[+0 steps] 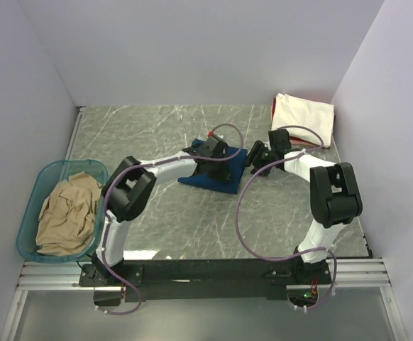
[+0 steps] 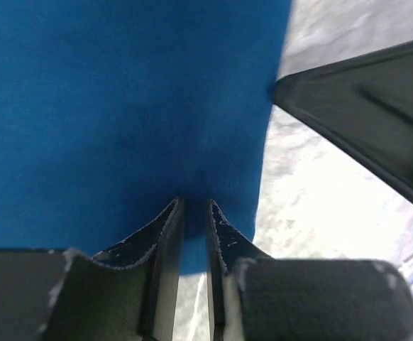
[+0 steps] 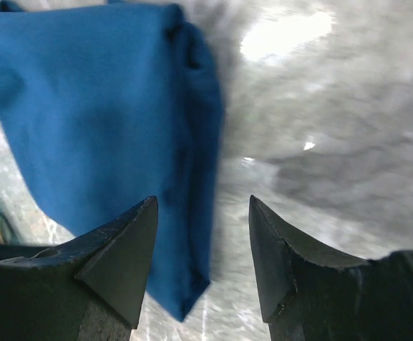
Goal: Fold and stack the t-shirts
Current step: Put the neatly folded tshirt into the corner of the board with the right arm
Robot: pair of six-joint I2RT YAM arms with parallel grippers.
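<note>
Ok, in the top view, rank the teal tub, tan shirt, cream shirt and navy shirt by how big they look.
1. teal tub
2. tan shirt, crumpled inside it
3. cream shirt and navy shirt: about alike. The left arm covers part of the navy one, so I won't rank them.

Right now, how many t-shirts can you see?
4: navy t-shirt mid-table; cream t-shirt atop red t-shirt, far right corner; tan t-shirt in the teal tub. Others may be hidden.
</note>
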